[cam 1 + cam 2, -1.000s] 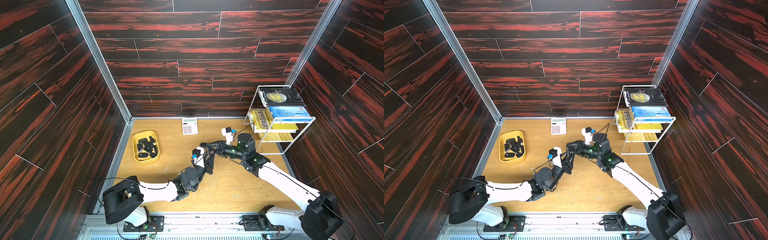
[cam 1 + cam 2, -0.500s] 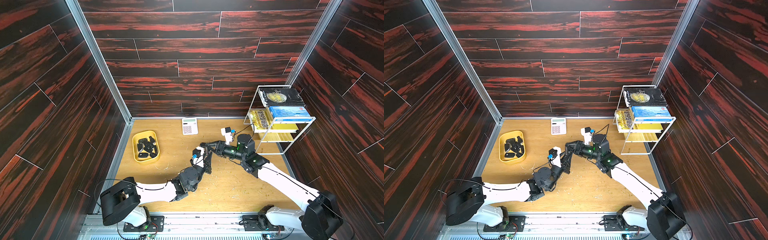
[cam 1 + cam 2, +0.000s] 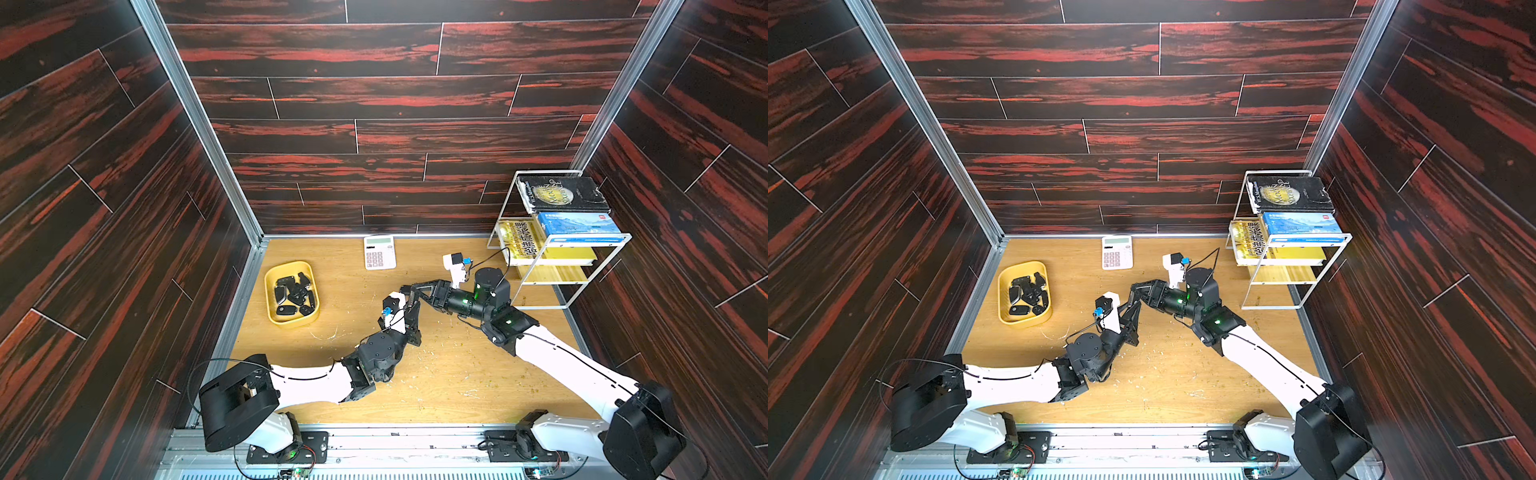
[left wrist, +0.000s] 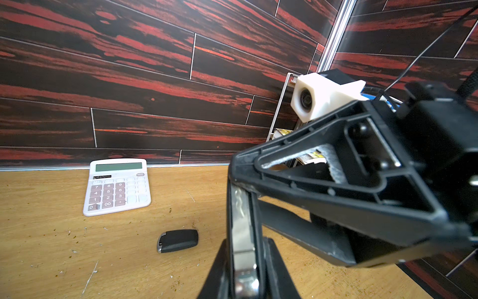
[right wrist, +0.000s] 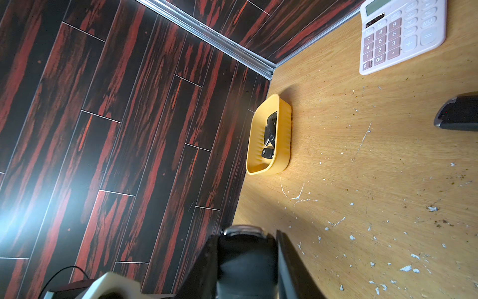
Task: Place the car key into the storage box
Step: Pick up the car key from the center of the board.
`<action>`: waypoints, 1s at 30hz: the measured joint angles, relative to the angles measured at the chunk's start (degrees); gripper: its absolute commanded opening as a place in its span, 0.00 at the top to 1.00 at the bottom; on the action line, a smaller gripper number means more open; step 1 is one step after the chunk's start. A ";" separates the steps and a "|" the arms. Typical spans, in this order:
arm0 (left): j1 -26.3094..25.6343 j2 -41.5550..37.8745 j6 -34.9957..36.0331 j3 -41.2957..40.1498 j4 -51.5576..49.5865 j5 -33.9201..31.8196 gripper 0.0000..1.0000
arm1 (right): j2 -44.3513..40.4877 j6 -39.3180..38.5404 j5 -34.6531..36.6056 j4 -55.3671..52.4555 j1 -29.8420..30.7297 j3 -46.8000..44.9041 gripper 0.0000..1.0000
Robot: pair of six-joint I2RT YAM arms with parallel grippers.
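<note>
**Held item.** The car key is held clear of the bench, over its middle, and is clamped from two sides at once. The left tool is closed on one end of it. The right tool is closed on the other end. The two tools are seen meeting at an angle in both top views. In the left wrist view the key is presented edge-on, its chrome trim showing between the fingers.

**Storage box.** The storage box is placed on the bench near the left wall, well apart from the held key. Several black keys are lying in it.

**Other items.** A second key is lying flat on the bench, on the calculator's side of the tools, touching nothing. The calculator is set against the back wall. Pale flecks and scratches are noted across the bench surface.
</note>
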 measured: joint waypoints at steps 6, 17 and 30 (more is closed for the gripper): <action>-0.37 -0.17 -0.31 0.15 0.31 2.60 0.86 | 1.68 -0.39 -1.25 -2.25 1.40 0.02 0.38; 0.57 -1.36 -2.89 -0.20 -0.85 3.58 0.90 | 3.32 -1.42 -1.55 -4.48 1.62 2.27 0.35; 4.26 -2.40 -8.11 -1.84 -2.36 5.14 0.97 | 3.67 -1.97 -3.32 -5.31 1.62 5.84 0.29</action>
